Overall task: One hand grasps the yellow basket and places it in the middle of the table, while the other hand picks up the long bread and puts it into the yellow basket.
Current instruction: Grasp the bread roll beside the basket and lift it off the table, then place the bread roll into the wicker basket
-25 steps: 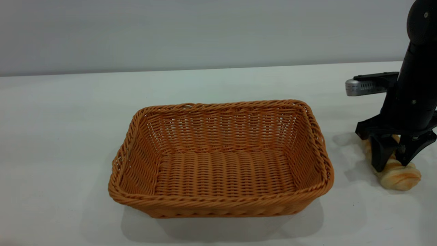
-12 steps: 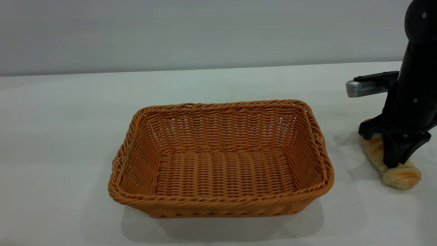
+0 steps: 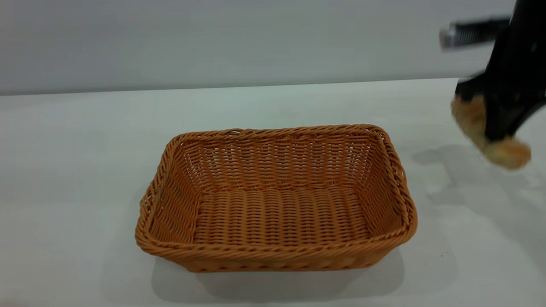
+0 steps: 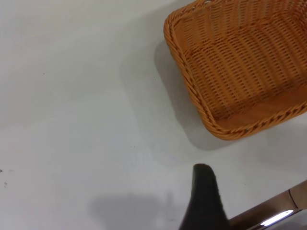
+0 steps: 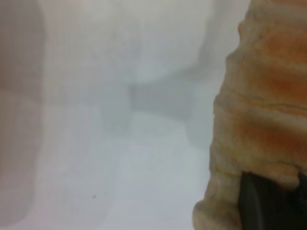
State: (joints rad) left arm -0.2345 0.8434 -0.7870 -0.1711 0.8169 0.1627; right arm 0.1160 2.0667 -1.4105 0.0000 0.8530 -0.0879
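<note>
The yellow basket [image 3: 273, 252] stands empty in the middle of the table [image 3: 85, 149]. It also shows in the left wrist view [image 4: 189, 91]. My right gripper [image 3: 497, 128] is at the far right, shut on the long bread [image 3: 507, 153], and holds it in the air above the table, right of the basket. In the right wrist view the bread [image 5: 264, 96] fills the side, with a black finger [image 5: 261, 201] pressed against it. Of my left gripper only one black finger [image 4: 204, 191] shows, over bare table and apart from the basket.
The bread's shadow [image 3: 448, 187] lies on the table to the right of the basket. A brown strip [image 4: 268, 215] crosses the corner of the left wrist view beside the finger. A plain grey wall [image 3: 213, 42] stands behind the table.
My right gripper closed on the long bread and lifted it off the table, well upward. The basket has not moved.
</note>
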